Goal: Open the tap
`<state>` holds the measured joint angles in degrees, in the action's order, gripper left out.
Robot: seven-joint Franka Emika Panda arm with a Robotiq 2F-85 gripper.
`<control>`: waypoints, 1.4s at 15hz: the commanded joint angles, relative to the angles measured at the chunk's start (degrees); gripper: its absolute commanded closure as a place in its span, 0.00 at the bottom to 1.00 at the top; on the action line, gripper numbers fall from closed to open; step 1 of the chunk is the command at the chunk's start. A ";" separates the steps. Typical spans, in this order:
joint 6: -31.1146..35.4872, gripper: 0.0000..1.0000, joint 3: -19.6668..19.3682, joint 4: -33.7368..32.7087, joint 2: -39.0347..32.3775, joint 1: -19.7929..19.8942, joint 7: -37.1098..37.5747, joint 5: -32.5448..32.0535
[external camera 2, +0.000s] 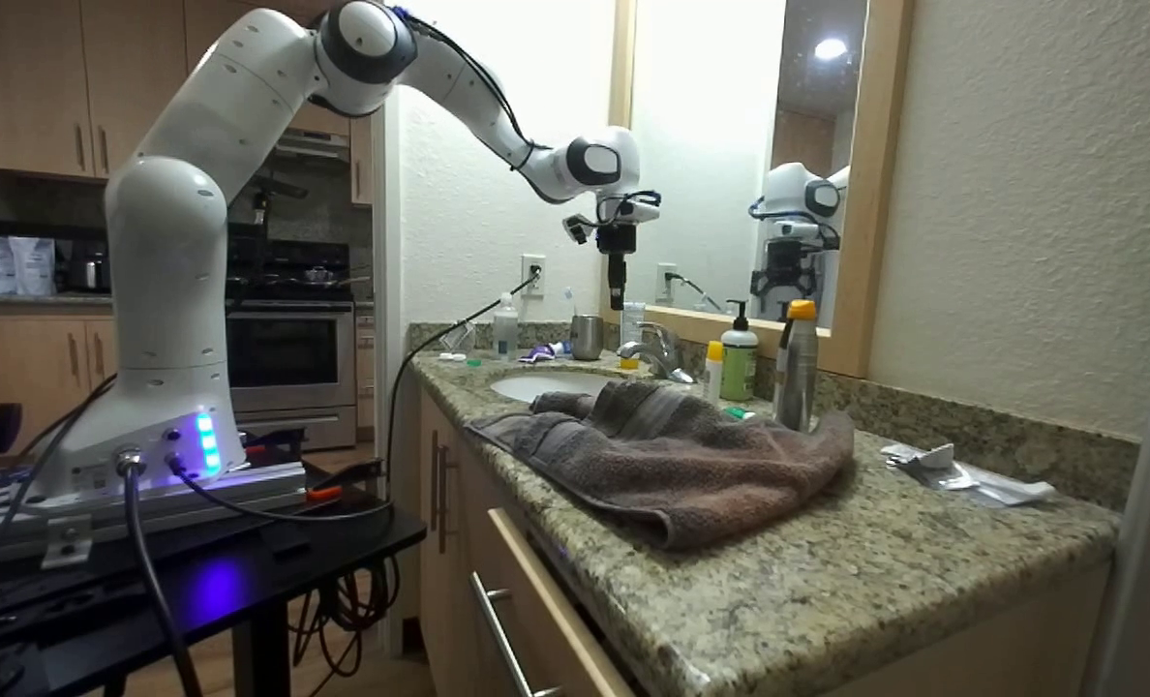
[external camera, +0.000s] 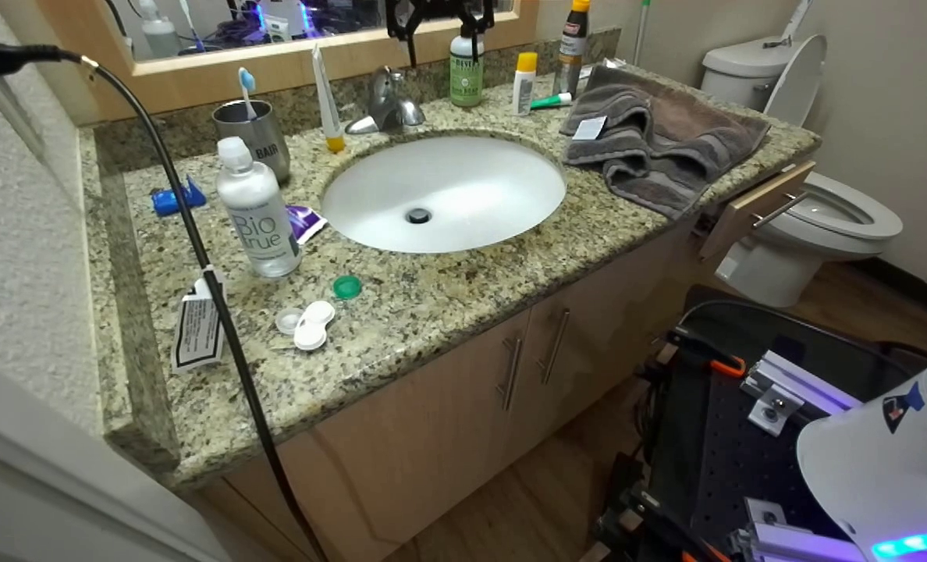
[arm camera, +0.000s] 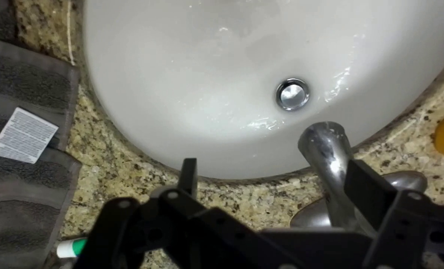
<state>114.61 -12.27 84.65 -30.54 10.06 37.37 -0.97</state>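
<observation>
The tap (external camera: pixel 389 103) stands at the back rim of the basin (external camera: pixel 471 187), its spout (arm camera: pixel 328 157) reaching over it, presumably so water falls inside. Above, apart from it, hangs the gripper (arm camera: pixel 271 171), fingers spread with nothing held, probably so they can straddle the tap's top; the gap between them sits to one side of the spout. Close by, a standing tube (external camera: pixel 326 101) could be knocked. Farther along the tabletop (external camera: pixel 432 293), the soap bottle (external camera: pixel 466 78) may crowd the other side; beyond lies the rumpled towel (external camera: pixel 666 133).
</observation>
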 commanded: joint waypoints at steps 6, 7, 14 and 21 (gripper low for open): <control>-4.40 0.00 1.21 -12.39 -8.45 2.47 -0.64 9.71; -2.24 0.00 0.11 -10.67 -8.16 0.93 0.47 7.35; 8.82 0.00 0.58 -14.22 -14.96 -1.12 6.77 7.67; 12.17 0.00 -1.96 -14.16 -15.03 -1.23 11.14 4.34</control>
<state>126.99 -14.59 70.78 -45.47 8.53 48.49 3.60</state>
